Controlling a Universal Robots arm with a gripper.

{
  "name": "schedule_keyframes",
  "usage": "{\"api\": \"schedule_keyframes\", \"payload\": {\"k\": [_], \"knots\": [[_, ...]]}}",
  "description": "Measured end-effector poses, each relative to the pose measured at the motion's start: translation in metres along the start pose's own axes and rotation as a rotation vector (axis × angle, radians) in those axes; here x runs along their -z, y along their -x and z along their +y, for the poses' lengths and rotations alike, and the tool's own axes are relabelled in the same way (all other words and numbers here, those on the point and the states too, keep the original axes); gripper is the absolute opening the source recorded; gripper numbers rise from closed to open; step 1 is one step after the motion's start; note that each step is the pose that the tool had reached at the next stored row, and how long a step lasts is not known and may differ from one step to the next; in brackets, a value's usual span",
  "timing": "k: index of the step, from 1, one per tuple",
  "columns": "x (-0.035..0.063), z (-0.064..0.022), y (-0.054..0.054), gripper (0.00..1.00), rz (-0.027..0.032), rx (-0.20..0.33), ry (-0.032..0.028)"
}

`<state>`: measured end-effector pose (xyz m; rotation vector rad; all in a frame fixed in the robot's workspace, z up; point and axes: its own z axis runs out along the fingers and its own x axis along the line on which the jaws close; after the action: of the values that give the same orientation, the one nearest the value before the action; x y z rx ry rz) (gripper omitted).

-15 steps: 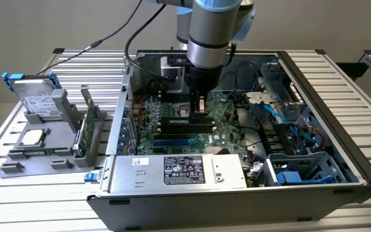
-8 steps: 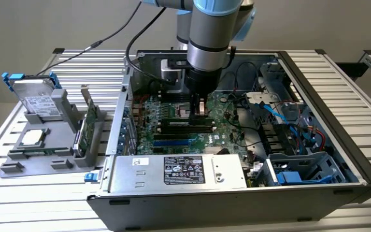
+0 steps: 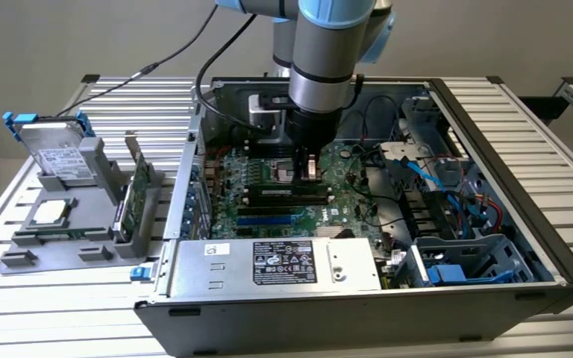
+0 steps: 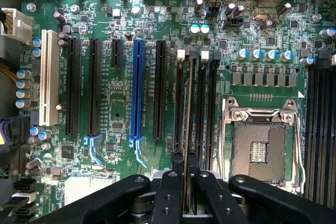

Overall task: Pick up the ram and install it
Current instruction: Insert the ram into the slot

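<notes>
While the hand (image 4: 185,162) pinches it between its two black fingers (image 4: 176,182), the ram (image 4: 187,108) is seen from its thin edge in the wrist view, as a narrow line running along the dark memory slots (image 4: 202,114). It lies in line with these slots, just beside the open processor socket (image 4: 257,148) with its silver frame. I cannot tell whether its lower edge already sits in a slot or hangs a little above it. The fingers are close together, with only the thin board between them.

In the exterior view the hand (image 3: 307,164) reaches straight down from the arm into the open computer case (image 3: 501,145), and the ram (image 3: 312,165) is a long, thin piece running left to right at its tip, over the middle of the green motherboard (image 3: 266,212). On the motherboard (image 4: 118,98) a long blue slot (image 4: 138,93) stands among black ones, apart from the memory slots.

A grey power supply (image 3: 277,265) with a label lies in the near part of the case. The case stands on a slatted metal counter (image 3: 57,313). At the exterior view's left, a grey holder (image 3: 27,257) on the counter carries a hard drive (image 3: 63,156), a square processor chip (image 3: 53,211) and an upright expansion card (image 3: 139,186).
</notes>
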<state>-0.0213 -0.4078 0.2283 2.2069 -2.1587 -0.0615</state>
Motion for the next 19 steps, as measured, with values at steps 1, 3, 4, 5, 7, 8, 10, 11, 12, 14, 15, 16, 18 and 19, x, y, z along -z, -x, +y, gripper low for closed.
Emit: {"api": "schedule_keyframes", "payload": {"k": [1, 3, 4, 5, 7, 8, 10, 11, 12, 14, 15, 16, 18, 19], "knots": [[-0.0003, 0.0, -0.0002, 0.13, 0.0002, 0.001, 0.0001], [-0.0003, 0.0, -0.0002, 0.13, 0.0004, 0.001, 0.0004], [-0.0003, 0.0, -0.0003, 0.13, 0.0005, 0.002, 0.0006], [-0.0006, 0.0, -0.0006, 0.13, 0.0002, 0.003, 0.0011], [-0.0008, -0.0001, -0.0013, 0.13, 0.0004, 0.006, 0.0035], [-0.0008, 0.0, -0.0013, 0.13, 0.0006, 0.007, 0.0048], [-0.0007, 0.0001, -0.0013, 0.13, 0.0007, 0.007, 0.0055], [-0.0007, 0.0, -0.0013, 0.13, 0.0007, 0.008, 0.0056], [-0.0007, -0.0003, -0.0013, 0.13, 0.0008, 0.01, 0.0056], [-0.0007, -0.0005, -0.0014, 0.13, 0.0011, 0.014, 0.0056], [-0.0007, -0.0005, -0.0014, 0.13, 0.0012, 0.015, 0.0056], [-0.0007, -0.0005, -0.0014, 0.13, 0.0012, 0.015, 0.0056], [-0.0007, -0.0005, -0.0014, 0.13, 0.0011, 0.016, 0.0055], [-0.0007, -0.0006, -0.0014, 0.13, 0.0013, 0.016, 0.0056]]}}
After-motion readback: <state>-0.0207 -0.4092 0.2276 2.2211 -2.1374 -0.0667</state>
